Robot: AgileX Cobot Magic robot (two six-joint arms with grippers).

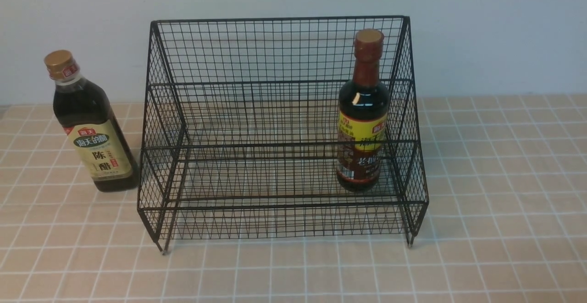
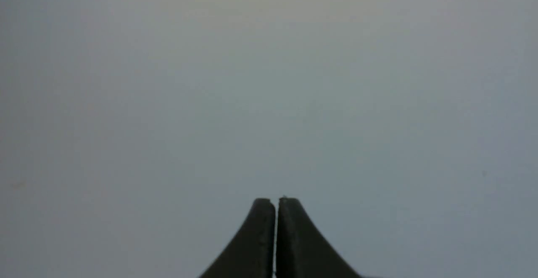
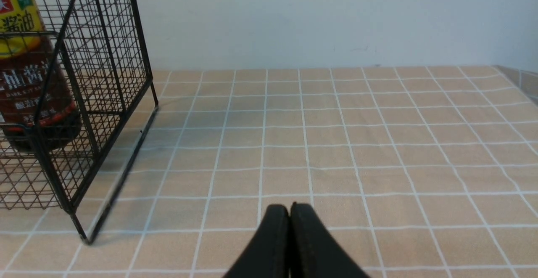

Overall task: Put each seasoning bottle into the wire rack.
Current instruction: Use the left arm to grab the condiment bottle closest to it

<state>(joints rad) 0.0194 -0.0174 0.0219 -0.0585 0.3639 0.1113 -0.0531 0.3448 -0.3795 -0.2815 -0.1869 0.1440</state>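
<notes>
Tan tiled table [image 1: 504,248] fills the foreground of the front view, and on it stands the black wire rack [image 1: 275,206], its tall back close to the pale wall [image 1: 504,28]. One round bottle with a brown cap [image 1: 362,124] stands upright inside the rack, on the lower front tier, close to the mesh at the rack's right end. Its yellow and red label faces forward behind the front rails. The other bottle, squarish with a gold cap [image 1: 94,138], stands on the table outside the rack, just beside its left end, with its beige-green label turned to the front. From the left wrist, the left gripper [image 2: 276,204] shows only its two dark fingertips, pressed together with a hairline seam between them and nothing held, against a plain grey blur. From the right wrist, the right gripper [image 3: 289,210] is likewise closed tight and empty, its tips low over the table's bare tiles [image 3: 378,143]. Off to one side in that view is the end of the rack [image 3: 105,59], well apart from the fingertips, with the lower part of the round bottle [image 3: 25,80] visible through the mesh.
</notes>
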